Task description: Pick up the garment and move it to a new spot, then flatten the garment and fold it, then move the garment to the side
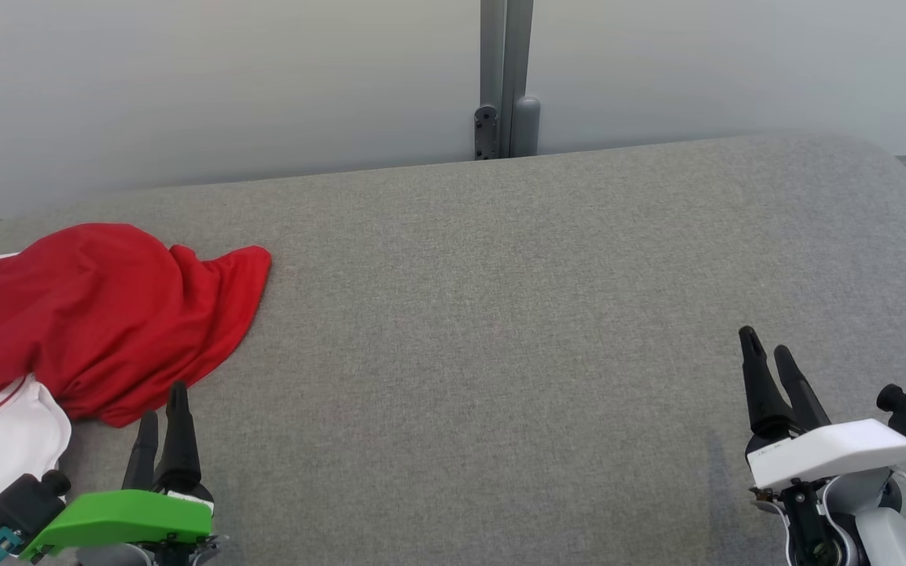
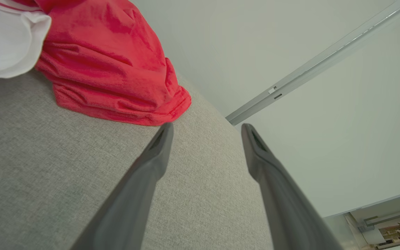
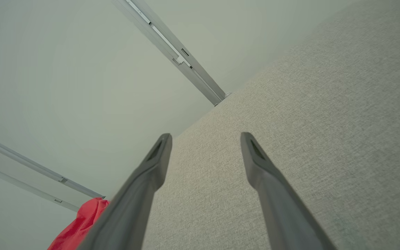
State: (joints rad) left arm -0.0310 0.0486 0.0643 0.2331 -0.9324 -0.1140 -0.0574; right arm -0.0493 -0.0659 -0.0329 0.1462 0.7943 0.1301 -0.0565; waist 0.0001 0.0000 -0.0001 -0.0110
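garment (image 1: 99,314): red with a white section, bunched, lying at the far left of the grey padded surface (image 1: 500,314) and running past the left edge of the head view. left gripper (image 1: 162,402): fingers spread, nothing between them, positioned just beside the near hem of the garment. in the left wrist view the hem sits close above one fingertip (image 2: 165,130). right gripper (image 1: 764,341): fingers spread, released, over bare fabric at the right side, well apart from the garment. grey post (image 1: 504,79): upright against the pale wall behind.
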